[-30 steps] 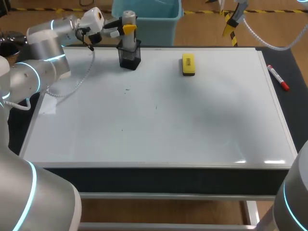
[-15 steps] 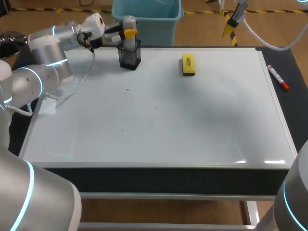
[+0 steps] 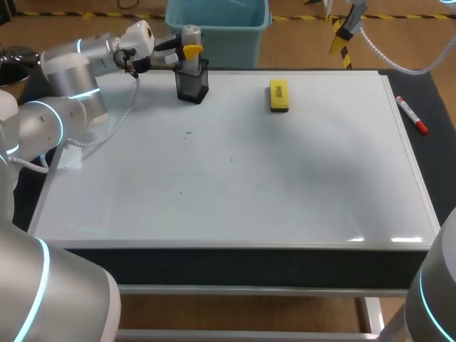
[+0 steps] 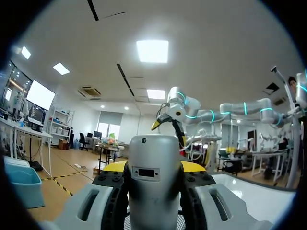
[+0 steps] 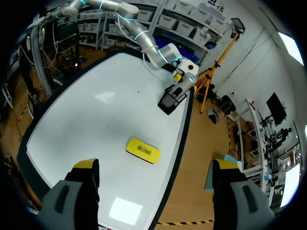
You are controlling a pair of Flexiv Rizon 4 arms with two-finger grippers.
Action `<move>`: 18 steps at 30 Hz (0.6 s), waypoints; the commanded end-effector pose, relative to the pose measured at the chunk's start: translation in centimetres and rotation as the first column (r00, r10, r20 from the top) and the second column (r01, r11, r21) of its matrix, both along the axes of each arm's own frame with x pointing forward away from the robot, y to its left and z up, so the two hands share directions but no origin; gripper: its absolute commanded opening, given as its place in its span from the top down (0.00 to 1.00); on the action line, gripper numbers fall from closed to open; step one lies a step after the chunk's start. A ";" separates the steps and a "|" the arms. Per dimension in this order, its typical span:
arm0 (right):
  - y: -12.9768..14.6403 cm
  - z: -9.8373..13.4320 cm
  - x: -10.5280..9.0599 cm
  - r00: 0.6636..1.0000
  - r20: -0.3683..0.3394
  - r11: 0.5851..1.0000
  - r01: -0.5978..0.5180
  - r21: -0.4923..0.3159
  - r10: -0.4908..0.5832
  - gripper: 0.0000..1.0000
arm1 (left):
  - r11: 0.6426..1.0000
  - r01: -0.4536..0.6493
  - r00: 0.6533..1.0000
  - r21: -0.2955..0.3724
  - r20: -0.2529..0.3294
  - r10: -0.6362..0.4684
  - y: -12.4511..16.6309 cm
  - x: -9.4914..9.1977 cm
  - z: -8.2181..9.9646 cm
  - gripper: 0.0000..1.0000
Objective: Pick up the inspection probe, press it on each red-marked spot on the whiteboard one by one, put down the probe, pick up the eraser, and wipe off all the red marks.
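The inspection probe (image 3: pixel 190 34), a silver cylinder, stands upright in a dark see-through holder (image 3: pixel 192 84) at the whiteboard's (image 3: pixel 299 178) far left. My left gripper (image 3: pixel 184 50) is shut on the probe from the left; the left wrist view has the probe (image 4: pixel 154 158) filling the space between the fingers. The yellow eraser (image 3: pixel 278 95) lies at the far middle, also seen under my right gripper (image 5: pixel 154 166) as the eraser (image 5: pixel 143 150). That gripper hangs open high above the board. I see no red marks, only tiny dark specks.
A red marker (image 3: pixel 412 115) lies on the dark strip right of the board. The left arm's white cable (image 3: pixel 114 122) drapes over the board's left side, next to a small white scrap (image 3: pixel 71 158).
The left gripper, with the probe, moved slightly down, then stayed still. The right arm has not moved.
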State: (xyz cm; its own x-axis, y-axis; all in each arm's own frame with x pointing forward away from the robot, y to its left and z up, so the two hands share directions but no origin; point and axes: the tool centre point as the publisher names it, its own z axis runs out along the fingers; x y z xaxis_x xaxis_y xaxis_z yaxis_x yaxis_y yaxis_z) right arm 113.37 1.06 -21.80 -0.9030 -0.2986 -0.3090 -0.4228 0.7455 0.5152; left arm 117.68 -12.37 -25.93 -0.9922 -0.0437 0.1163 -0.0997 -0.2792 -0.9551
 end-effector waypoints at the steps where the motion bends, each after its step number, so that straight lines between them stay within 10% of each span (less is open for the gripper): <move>1: 0.0 0.1 0.0 1.000 -0.001 1.000 -0.002 -0.005 0.002 0.00 | 0.819 0.573 0.807 -0.022 0.191 -0.559 0.0 0.8 -0.7 1.00; 7: 0.0 0.1 0.0 1.000 -0.001 1.000 -0.002 -0.005 0.002 0.00 | 0.817 0.576 0.805 -0.031 0.196 -0.560 0.0 1.0 -1.3 1.00; 10: 0.0 0.1 0.0 1.000 -0.001 1.000 -0.002 -0.005 0.002 0.00 | 0.817 0.576 0.805 -0.031 0.194 -0.561 0.0 1.0 -1.5 0.70; 13: 0.0 0.1 0.0 1.000 -0.001 1.000 -0.002 -0.005 0.002 0.00 | 0.815 0.578 0.803 -0.025 0.192 -0.564 0.0 1.0 -1.5 0.67; 14: 0.0 0.1 0.0 1.000 -0.001 1.000 -0.002 -0.005 0.002 0.00 | 0.815 0.580 0.802 -0.025 0.192 -0.565 0.0 1.0 -1.5 0.58; 16: 0.0 0.1 0.0 1.000 -0.001 1.000 -0.002 -0.005 0.002 0.00 | 0.812 0.584 0.799 -0.017 0.193 -0.570 0.0 1.0 -1.5 0.00; 18: 0.0 0.1 0.0 1.000 -0.001 1.000 -0.002 -0.005 0.002 0.00 | 0.812 0.583 0.798 -0.011 0.194 -0.570 0.0 0.9 -1.2 0.00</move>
State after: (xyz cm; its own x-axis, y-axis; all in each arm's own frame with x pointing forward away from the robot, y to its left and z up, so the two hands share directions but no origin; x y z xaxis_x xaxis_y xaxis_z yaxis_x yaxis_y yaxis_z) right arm 113.37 1.06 -21.81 -0.9030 -0.2985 -0.3090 -0.4227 0.7456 0.5152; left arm 117.95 -12.48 -26.96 -0.9908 -0.0639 0.1197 -0.0969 -0.2841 -0.9539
